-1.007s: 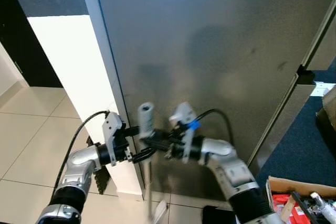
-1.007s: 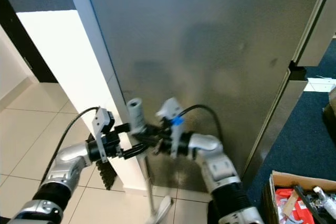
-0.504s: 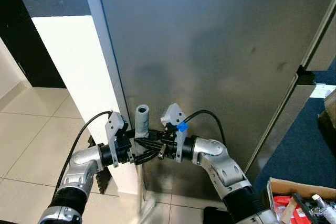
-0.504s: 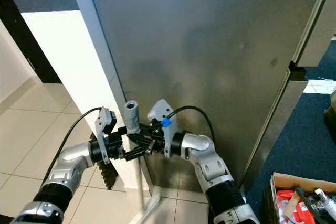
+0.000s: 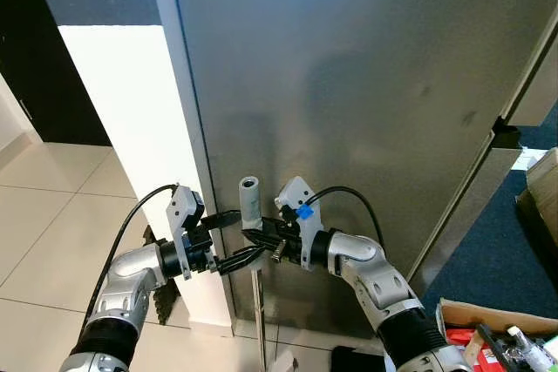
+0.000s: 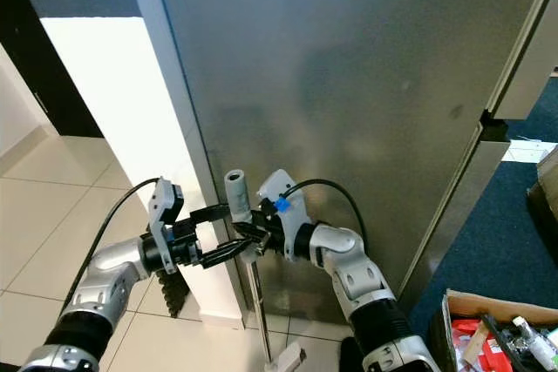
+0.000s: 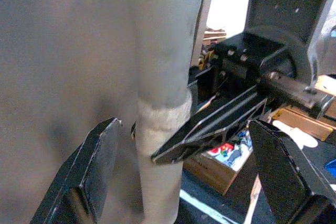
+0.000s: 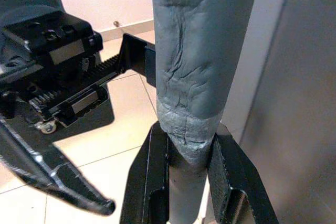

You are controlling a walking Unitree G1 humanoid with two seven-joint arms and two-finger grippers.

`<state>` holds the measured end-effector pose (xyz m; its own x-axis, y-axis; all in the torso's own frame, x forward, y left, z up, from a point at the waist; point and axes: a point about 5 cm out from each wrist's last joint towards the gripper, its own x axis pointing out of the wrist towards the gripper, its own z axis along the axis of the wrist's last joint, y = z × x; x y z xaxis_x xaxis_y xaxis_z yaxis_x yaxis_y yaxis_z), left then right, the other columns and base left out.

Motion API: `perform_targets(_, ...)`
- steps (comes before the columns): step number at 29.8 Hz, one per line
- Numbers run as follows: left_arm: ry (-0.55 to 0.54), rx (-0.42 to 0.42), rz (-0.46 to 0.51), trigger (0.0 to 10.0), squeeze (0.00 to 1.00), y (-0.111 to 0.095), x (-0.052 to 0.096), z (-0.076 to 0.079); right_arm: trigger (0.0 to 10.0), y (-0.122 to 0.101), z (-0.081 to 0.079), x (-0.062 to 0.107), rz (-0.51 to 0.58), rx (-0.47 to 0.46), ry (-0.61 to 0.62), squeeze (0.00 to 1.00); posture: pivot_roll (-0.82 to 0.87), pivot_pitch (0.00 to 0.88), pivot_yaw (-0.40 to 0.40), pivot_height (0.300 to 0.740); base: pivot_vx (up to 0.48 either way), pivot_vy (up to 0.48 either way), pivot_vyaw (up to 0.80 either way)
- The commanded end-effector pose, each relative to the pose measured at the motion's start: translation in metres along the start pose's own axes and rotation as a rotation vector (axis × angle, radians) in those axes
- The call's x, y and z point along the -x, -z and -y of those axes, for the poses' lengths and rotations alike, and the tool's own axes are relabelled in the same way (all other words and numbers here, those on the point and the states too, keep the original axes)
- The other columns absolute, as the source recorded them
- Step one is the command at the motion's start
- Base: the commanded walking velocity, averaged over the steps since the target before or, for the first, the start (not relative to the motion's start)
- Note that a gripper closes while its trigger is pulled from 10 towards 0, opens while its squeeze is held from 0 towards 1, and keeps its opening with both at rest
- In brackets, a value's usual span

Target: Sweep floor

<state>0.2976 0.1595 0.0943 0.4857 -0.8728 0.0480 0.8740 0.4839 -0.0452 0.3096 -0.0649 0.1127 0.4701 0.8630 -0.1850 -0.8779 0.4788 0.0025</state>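
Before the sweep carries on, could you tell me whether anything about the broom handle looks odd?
The broom handle's grey grip looks wrinkled and frayed where the right gripper clamps it. The left gripper is open around it.

Both silver arms are raised in front of the body, bent at the elbows and turned inward so that the two grippers face each other. The right gripper (image 6: 248,237) is closed around the grey broom handle (image 6: 237,202), its black fingers (image 8: 152,182) pressed on either side just below the taped grip. The left gripper (image 5: 234,238) is held with its fingers (image 7: 94,169) spread wide on either side of the same handle, without contact.
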Motion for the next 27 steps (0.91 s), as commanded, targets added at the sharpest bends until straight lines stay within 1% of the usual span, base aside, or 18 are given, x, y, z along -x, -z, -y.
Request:
perform_targets(1, -0.03, -0.005, -0.027, 10.0, 0.0, 0.0015, 0.0085, -0.0038, 0.0, -0.0108, 0.0023, -0.0035, 0.041, 0.02, 0.005, 0.0, -0.02, 0.0, 0.053, 0.74, 0.0, 0.0, 0.0)
perform_targets(13, -0.052, 0.006, -0.051, 10.0, 0.0, 0.0073, 0.0128, -0.002, 0.0, -0.0129, 0.0042, -0.0023, 0.06, 0.014, 0.015, 0.0, -0.02, 0.0, 0.058, 0.74, 0.0, 0.0, 0.0)
perform_targets(14, -0.056, 0.008, -0.047, 8.9, 0.0, 0.0073, 0.0124, -0.0019, 0.0, -0.0131, 0.0035, -0.0023, 0.062, 0.012, 0.009, 0.0, -0.02, 0.0, 0.058, 0.74, 0.0, 0.0, 0.0)
perform_targets(15, -0.056, 0.008, -0.047, 8.9, 0.0, 0.0073, 0.0124, -0.0019, 0.0, -0.0131, 0.0035, -0.0023, 0.062, 0.012, 0.009, 0.0, -0.02, 0.0, 0.058, 0.74, 0.0, 0.0, 0.0)
perform_targets(16, -0.061, 0.009, -0.044, 0.0, 0.0, 0.007, 0.0119, -0.0024, 0.0, -0.0138, 0.0027, -0.0022, 0.067, 0.009, 0.002, 0.0, -0.02, 0.0, 0.058, 0.74, 0.0, 0.0, 0.0)
perform_targets(27, -0.086, -0.001, -0.041, 0.0, 0.0, 0.005, 0.0131, -0.0058, 0.0, -0.0152, 0.0013, -0.0005, 0.079, 0.005, -0.017, 0.0, -0.02, 0.0, 0.059, 0.74, 0.0, 0.0, 0.0)
